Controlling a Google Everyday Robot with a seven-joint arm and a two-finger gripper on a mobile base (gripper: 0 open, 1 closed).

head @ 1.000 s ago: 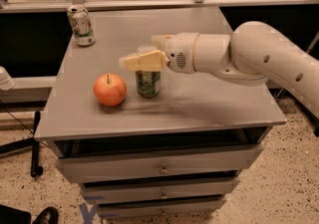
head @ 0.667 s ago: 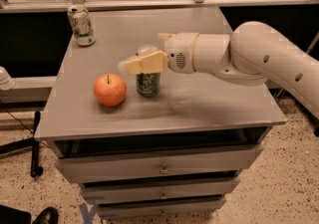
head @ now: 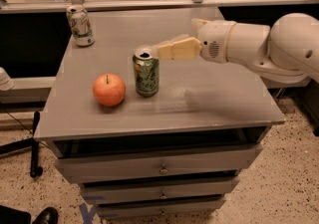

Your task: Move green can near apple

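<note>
The green can (head: 146,74) stands upright on the grey table (head: 214,93), just right of the apple (head: 108,90), with a small gap between them. The apple is orange-red with a short stem. My gripper (head: 174,39) hovers at the can's upper right, its front cream finger (head: 177,49) reaching toward the can's rim. It is open and holds nothing. The white arm (head: 259,44) comes in from the right.
A mostly white can (head: 80,25) with green and red marks stands at the table's back left corner. The table has drawers (head: 159,168) below its front edge. A rail (head: 164,3) runs behind the table. A dark shoe (head: 45,215) shows on the floor at the lower left.
My gripper was around the green can's top; it has drawn back to the right and slightly up. The can stays beside the apple.
</note>
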